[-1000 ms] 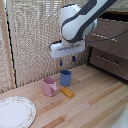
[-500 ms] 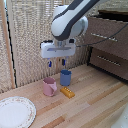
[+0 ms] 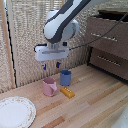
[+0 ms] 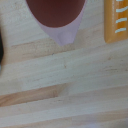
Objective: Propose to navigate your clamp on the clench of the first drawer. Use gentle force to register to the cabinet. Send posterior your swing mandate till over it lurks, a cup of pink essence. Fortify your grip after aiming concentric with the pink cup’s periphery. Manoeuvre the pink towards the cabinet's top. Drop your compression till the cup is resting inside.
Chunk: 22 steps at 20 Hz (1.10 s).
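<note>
On the wooden table [image 3: 95,100], my clamp [image 3: 51,65] hangs with fingers apart, empty, above the pink cup [image 3: 49,86].

pink cup [image 3: 49,86] upright on table, first drawer [image 3: 107,33] open

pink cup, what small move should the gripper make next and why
Probably lower straight down toward the pink cup. In the exterior view the gripper hangs above the cup, fingers apart and holding nothing, with a clear gap down to the rim. The blue cup stands close beside, so a slow descent seems wise.
</note>
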Tool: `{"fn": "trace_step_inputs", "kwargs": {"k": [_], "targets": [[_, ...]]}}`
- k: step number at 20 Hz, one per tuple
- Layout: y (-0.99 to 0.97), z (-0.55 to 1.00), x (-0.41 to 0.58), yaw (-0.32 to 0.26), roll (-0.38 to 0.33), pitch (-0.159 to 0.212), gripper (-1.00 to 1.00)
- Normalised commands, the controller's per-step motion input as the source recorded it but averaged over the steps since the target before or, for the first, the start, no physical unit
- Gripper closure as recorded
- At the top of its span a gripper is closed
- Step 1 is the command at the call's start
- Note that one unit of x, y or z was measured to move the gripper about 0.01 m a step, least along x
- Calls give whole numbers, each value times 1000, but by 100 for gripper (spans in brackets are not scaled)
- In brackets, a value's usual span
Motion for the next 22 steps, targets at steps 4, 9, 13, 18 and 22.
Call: {"fn": "trace_step_inputs", "kwargs": {"k": [4, 9, 13, 18, 22], "targets": [[-237, 0, -29, 88, 42, 124, -100], [-369, -50, 77, 82, -1, 59, -100], [-374, -114, 323, 100, -26, 2, -100], [-94, -212, 349, 92, -61, -2, -100], [114, -311, 226, 58, -90, -27, -100]]}}
